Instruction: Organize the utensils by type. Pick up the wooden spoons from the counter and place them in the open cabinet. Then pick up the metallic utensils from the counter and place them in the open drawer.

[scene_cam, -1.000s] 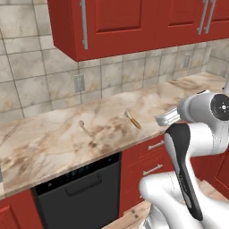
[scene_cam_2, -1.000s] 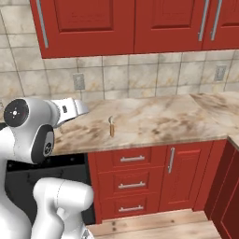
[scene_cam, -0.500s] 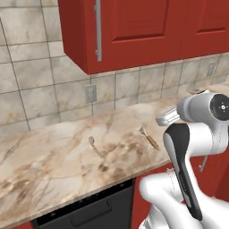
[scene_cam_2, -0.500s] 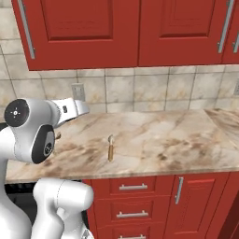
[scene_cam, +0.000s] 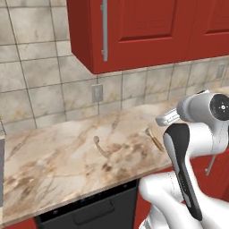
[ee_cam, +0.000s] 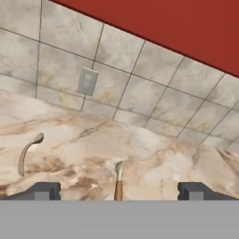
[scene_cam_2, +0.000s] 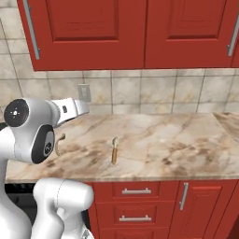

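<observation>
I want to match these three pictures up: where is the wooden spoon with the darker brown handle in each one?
Left base view: the brown-handled spoon lies right of centre, beside the arm.
Right base view: on the counter, just left of centre.
Hand view: bottom centre.
Shared landmark: the wall outlet.

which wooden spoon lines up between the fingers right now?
The spoon with the orange-brown handle: in the hand view it sits centred between the two open fingers. The all-pale spoon lies off beyond that finger, curved, on the counter.
</observation>
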You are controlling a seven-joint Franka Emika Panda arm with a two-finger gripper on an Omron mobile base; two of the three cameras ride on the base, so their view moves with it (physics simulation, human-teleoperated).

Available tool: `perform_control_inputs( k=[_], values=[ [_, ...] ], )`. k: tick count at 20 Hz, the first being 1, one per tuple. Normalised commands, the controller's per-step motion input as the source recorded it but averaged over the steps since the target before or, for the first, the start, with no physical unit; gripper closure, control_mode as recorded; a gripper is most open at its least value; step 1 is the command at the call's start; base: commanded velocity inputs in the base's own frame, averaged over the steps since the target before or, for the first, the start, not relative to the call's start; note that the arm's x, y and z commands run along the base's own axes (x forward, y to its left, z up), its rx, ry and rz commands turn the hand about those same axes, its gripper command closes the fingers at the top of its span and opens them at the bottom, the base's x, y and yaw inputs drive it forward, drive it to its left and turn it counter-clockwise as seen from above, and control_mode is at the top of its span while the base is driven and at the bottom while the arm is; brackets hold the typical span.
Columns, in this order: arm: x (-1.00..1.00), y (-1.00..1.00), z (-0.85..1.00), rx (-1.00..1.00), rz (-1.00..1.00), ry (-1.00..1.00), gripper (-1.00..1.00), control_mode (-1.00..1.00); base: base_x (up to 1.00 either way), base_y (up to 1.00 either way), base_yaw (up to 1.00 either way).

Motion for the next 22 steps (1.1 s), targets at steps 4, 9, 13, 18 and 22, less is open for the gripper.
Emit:
perform_control_inputs(
  k=[4,9,13,18,22],
  values=[
    [0.0,0.0,0.0,0.0,0.0,0.0,-1.0,1.0,0.39,-0.19,0.05],
    [0.0,0.0,0.0,0.0,0.0,0.0,-1.0,1.0,0.31,-0.31,0.04],
    [0.0,0.0,0.0,0.0,0.0,0.0,-1.0,1.0,0.22,-0.15,0.03],
    [0.0,0.0,0.0,0.0,0.0,0.0,-1.0,1.0,0.19,0.0,0.0],
    [0.0,0.0,0.0,0.0,0.0,0.0,-1.0,1.0,0.24,0.0,0.0]
  ],
)
